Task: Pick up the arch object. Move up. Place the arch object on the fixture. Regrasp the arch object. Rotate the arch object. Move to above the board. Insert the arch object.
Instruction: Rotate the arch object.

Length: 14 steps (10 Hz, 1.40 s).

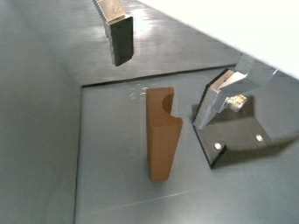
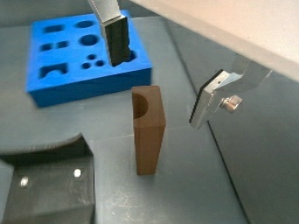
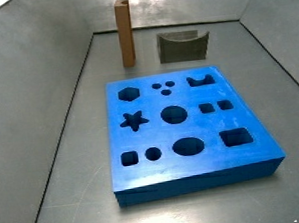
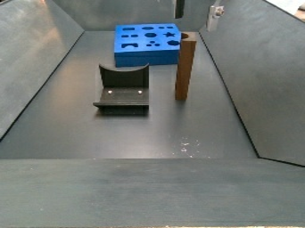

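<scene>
The arch object (image 2: pixel 149 127) stands upright, free of the open pincer (image 2: pixel 163 74) above; a wrist view shows its notch best; the board (image 3: pixel 187 125) lies nearby.

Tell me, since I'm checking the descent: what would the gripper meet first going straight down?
Probably the arch object, standing upright between the open gripper fingers' line; depth is uncertain, so it might miss and reach the floor.

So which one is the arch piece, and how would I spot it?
Start at the big blue board. Beyond it, beside the small dark fixture, the arch object stands upright below the open gripper. It is the only orange-brown, wood-like piece.
</scene>
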Tool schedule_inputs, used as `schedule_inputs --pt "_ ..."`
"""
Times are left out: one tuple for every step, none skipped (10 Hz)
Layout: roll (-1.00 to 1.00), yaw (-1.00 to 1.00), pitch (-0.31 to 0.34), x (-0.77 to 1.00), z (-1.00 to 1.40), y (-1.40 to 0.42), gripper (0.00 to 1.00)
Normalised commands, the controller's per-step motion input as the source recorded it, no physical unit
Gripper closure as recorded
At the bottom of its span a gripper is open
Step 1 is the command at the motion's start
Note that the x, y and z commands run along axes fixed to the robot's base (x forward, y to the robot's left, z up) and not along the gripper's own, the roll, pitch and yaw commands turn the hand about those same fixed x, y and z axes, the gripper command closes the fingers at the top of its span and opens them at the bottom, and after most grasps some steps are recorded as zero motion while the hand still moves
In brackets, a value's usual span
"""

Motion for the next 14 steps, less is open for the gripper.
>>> schedule_inputs --pt "-0.04 -1.00 0.010 0.03 -0.03 0.02 0.00" --pt "-0.05 -1.00 0.011 0.03 -0.03 0.02 0.00" --pt "-0.06 -1.00 0.013 0.03 -0.03 0.02 0.00" --pt "-0.07 -1.00 0.015 0.03 -0.03 0.02 0.00" --pt "-0.07 -1.00 0.017 0.03 -0.03 0.02 0.00" --pt "-0.10 -0.98 0.021 0.03 -0.03 0.02 0.00" --pt "-0.10 -0.72 0.021 0.03 -0.03 0.02 0.00" --pt "-0.10 -0.40 0.020 0.03 -0.03 0.02 0.00" --pt "-0.10 -0.22 0.018 0.03 -0.02 0.02 0.00" --pt "-0.10 -0.15 0.018 0.00 -1.00 0.00 0.00" --pt "-0.09 -0.12 0.012 0.01 -1.00 0.00 0.00" --pt "-0.07 -0.08 -0.020 0.02 -1.00 0.02 0.00" --pt "-0.04 -0.07 -0.030 0.02 -0.94 0.03 0.00" --pt "-0.01 -0.05 -0.046 0.01 -0.74 0.03 0.00"
